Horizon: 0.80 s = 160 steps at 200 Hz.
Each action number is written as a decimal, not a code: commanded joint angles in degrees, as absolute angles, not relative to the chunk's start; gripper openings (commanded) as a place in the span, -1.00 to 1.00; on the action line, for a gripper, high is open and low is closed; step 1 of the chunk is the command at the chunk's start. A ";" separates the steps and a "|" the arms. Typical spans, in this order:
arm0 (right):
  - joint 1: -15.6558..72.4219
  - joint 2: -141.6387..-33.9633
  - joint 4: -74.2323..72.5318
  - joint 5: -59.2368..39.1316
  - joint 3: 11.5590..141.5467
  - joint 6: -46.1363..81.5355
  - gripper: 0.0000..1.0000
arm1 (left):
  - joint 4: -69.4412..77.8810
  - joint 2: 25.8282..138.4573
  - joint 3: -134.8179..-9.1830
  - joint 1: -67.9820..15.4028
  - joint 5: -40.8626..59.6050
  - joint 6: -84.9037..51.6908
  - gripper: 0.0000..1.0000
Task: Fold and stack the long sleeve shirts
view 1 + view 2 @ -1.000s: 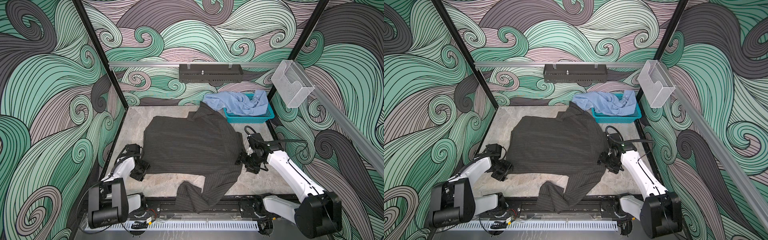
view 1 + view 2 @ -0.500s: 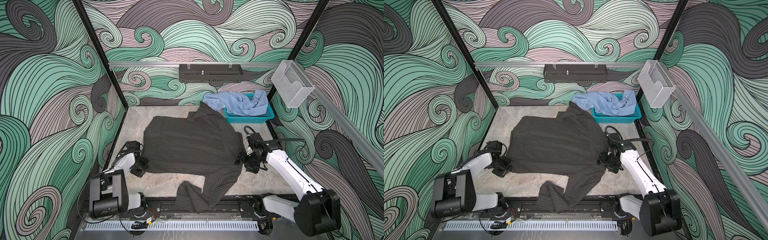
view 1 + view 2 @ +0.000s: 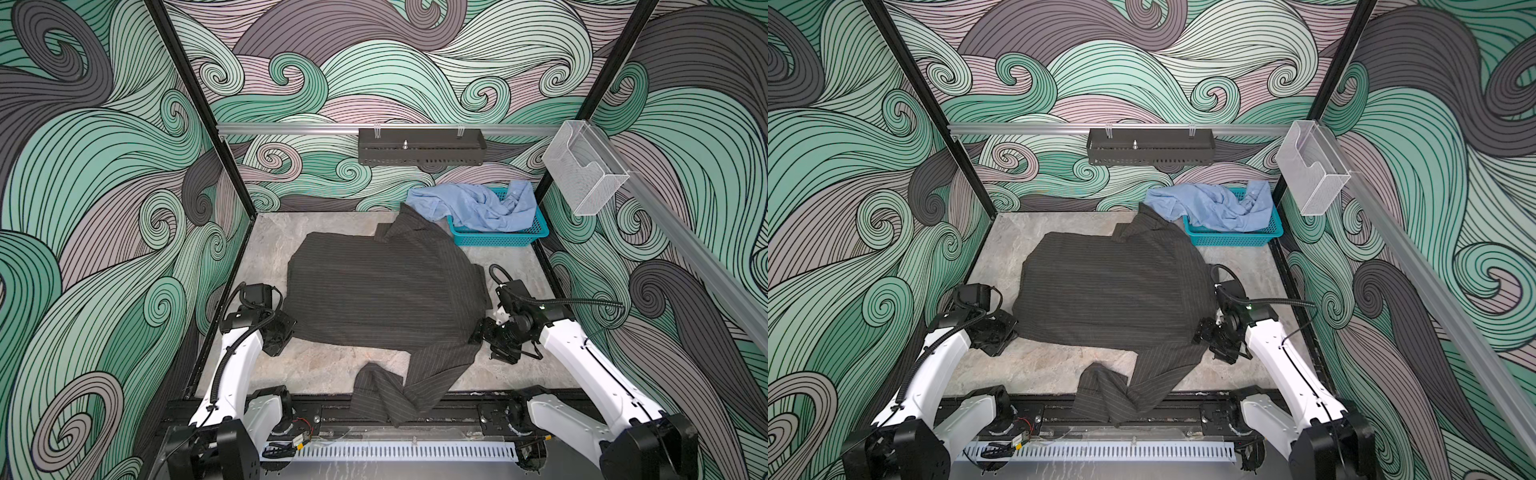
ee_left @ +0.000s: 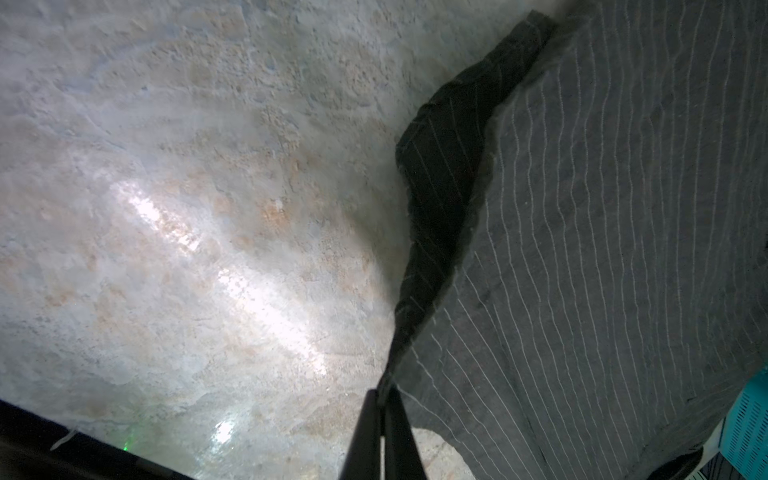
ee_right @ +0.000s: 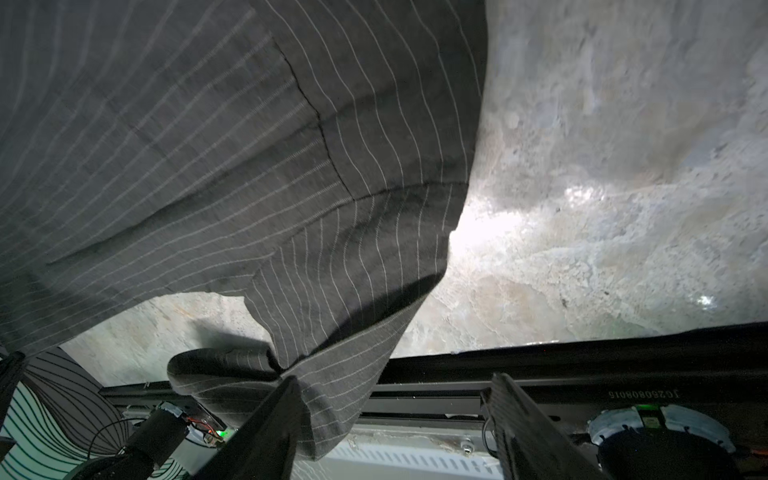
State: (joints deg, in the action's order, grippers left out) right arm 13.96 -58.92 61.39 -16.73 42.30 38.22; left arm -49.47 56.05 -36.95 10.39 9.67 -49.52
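We have the left gripper (image 4: 381,392) clamped on the left edge of the grey shirt (image 3: 386,291), which is spread across the middle of the table (image 3: 270,249), the right gripper (image 5: 395,378) wide open just beside its right edge, and the blue shirt (image 3: 478,208) in the basket (image 3: 498,240) at the back-right corner.

The flat shirt (image 3: 386,299) lies in the middle of the table (image 3: 274,232), one sleeve (image 3: 399,386) trailing over the front edge. Behind it, to the right, stands the basket (image 3: 498,240) — the bunched shirt (image 3: 473,205) in it, spilling over its left rim. The left gripper (image 3: 289,328) sits at the flat shirt's left edge, the right gripper (image 3: 478,332) at its right edge.
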 commanded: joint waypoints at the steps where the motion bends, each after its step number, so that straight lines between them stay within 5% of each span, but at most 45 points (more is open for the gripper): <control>1: 15.16 -57.82 63.29 -17.83 40.79 40.39 0.46 | -52.78 57.26 -36.99 10.62 11.26 -49.04 -1.00; 80: 26.14 -55.10 57.69 -21.49 32.87 51.97 0.37 | -52.53 58.97 -36.83 10.63 11.32 -49.79 -1.00; 160: 40.45 -63.93 42.15 -21.35 29.52 64.97 0.26 | -51.81 60.03 -37.50 10.72 11.34 -49.75 -1.00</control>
State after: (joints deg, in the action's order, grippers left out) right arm 38.63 -61.39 48.05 -21.34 31.03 60.25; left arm -50.98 59.55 -36.93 10.39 11.05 -49.54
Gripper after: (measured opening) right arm 0.656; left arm 0.048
